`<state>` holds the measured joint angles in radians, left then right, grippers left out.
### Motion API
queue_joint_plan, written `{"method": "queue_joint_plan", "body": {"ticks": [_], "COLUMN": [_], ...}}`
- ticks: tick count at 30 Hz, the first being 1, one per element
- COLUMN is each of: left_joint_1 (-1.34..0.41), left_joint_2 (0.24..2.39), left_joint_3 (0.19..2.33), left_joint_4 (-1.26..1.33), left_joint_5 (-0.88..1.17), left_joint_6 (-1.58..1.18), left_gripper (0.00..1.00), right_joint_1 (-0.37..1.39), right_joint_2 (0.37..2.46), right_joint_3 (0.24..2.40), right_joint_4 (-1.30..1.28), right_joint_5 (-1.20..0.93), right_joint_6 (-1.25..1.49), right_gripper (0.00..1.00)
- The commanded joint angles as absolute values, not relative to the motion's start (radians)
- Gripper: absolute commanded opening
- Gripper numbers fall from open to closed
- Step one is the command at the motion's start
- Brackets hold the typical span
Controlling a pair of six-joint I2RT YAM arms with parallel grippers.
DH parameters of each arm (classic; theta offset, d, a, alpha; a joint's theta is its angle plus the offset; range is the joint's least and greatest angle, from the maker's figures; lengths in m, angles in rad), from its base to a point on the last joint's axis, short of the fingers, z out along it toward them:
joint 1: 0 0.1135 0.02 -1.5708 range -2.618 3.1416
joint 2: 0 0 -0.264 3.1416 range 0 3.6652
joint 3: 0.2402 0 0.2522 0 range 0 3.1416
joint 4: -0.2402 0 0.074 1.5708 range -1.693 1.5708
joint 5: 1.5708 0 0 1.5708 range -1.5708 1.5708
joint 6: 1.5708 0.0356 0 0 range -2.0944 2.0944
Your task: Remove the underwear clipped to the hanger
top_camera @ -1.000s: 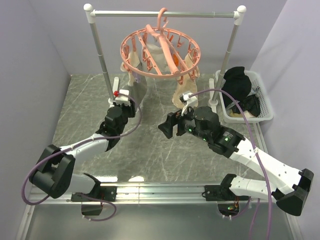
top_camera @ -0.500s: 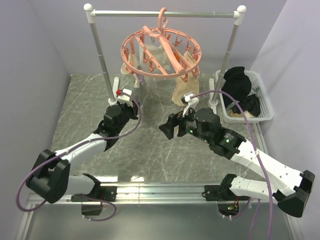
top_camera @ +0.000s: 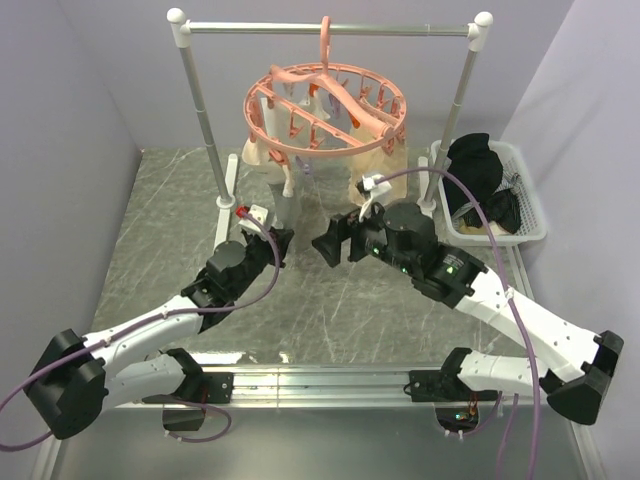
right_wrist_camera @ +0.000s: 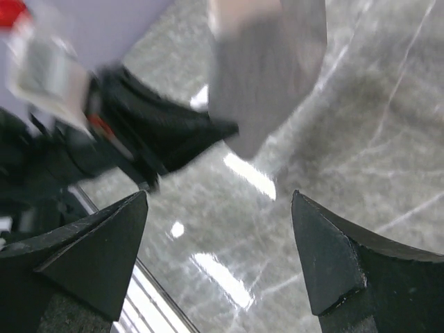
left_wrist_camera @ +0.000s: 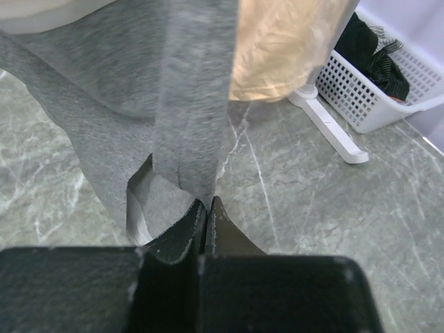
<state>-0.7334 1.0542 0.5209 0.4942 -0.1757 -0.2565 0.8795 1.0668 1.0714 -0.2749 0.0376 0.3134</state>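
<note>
1. A white slotted plastic basket (top_camera: 500, 238) stood at the right edge of the grey marbled table (top_camera: 170, 230), just beside the right foot of the rail stand. Soft black garments (top_camera: 475, 165) were heaped in it, some riding above the rim.
2. The round salmon-pink plastic drying ring (top_camera: 350, 100) hung tilted by its hook from the silver metal rail (top_camera: 400, 29) with white caps. Cream-beige garments (top_camera: 385, 165) dangled from its clips on both the left and right sides.
3. The left gripper (left_wrist_camera: 206, 208) sat low under the ring. Its black fingers were pressed together on the bottom edge of a grey garment (left_wrist_camera: 194, 104), whose strip ran taut, straight up out of the left wrist view.
4. The right gripper (right_wrist_camera: 218, 201) faced the left one from close by, with its fingers (right_wrist_camera: 97, 257) spread wide and nothing between them. The grey cloth hung just ahead of it, untouched.
5. Only the overhead view showed the ring, the rail and both arms together, but the pinch was too small to make out there. The left wrist view gave that pinch plainly, along with a cream-beige piece beside the grey one and the basket beyond. The right wrist view was blurred, showing the grey cloth hanging with the left arm's dark gripper at its left edge. I could not tell from any view which clip held the grey garment.
</note>
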Motion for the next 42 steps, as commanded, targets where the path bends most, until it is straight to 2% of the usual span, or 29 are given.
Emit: {"method": "queue_joint_plan", "body": {"ticks": [1, 10, 26, 33, 37, 42], "left_joint_1": [-0.764, -0.828, -0.893, -0.91, -0.919, -0.939], "left_joint_2": [1.025, 1.002, 0.986, 0.957, 0.957, 0.957], "left_joint_3": [0.514, 0.526, 0.578, 0.588, 0.591, 0.591], "left_joint_4": [0.511, 0.514, 0.485, 0.462, 0.456, 0.454], "left_joint_5": [-0.219, -0.253, -0.265, -0.268, -0.272, -0.281], "left_joint_6": [-0.301, -0.316, -0.308, -0.304, -0.304, -0.308], "left_gripper": [0.01, 0.04, 0.01, 0.01, 0.01, 0.01], "right_joint_1": [0.887, 0.888, 0.888, 0.822, 0.785, 0.75], "right_joint_2": [1.118, 1.282, 1.338, 1.321, 1.327, 1.361], "right_joint_3": [1.234, 1.466, 1.367, 1.325, 1.342, 1.381], "right_joint_4": [-0.267, -0.33, -0.064, -0.015, -0.008, -0.017], "right_joint_5": [0.043, 0.129, 0.318, 0.131, -0.023, -0.058], "right_joint_6": [0.272, 0.158, -0.103, -0.117, -0.094, -0.072], "right_gripper": [0.91, 0.91, 0.93, 0.92, 0.86, 0.81]}}
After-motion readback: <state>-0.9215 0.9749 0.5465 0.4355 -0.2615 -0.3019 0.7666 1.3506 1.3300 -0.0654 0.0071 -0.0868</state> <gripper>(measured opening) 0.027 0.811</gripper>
